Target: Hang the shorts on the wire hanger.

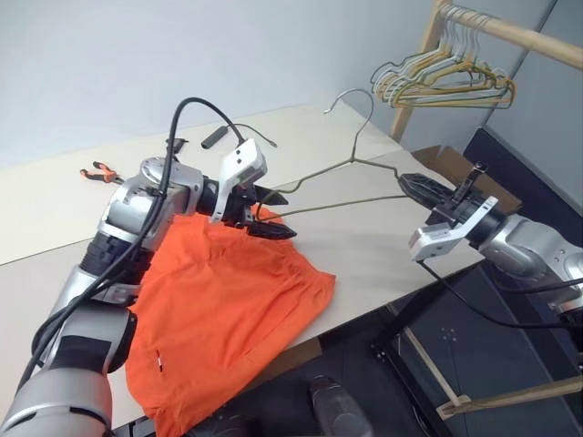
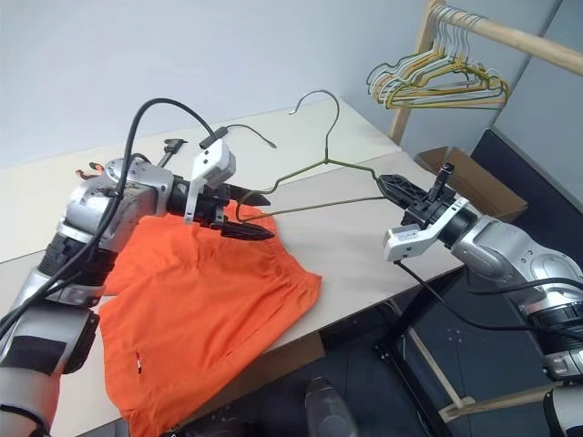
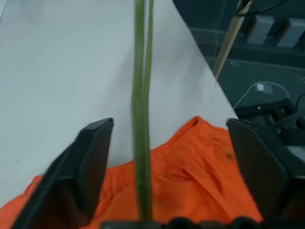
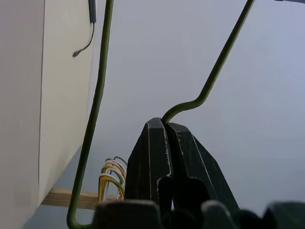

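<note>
The right hand (image 2: 393,188) is clamped tight on one corner of the wire hanger (image 2: 319,168), holding it up off the tabletop (image 1: 383,241) with its hook raised toward the far side. The left hand (image 1: 271,211) has its fingers spread wide (nothing is pinched between them), straddling the hanger's other end, whose wire runs through the gap. The shorts (image 1: 228,319) lie spread on the tabletop just beneath that hand.
</note>
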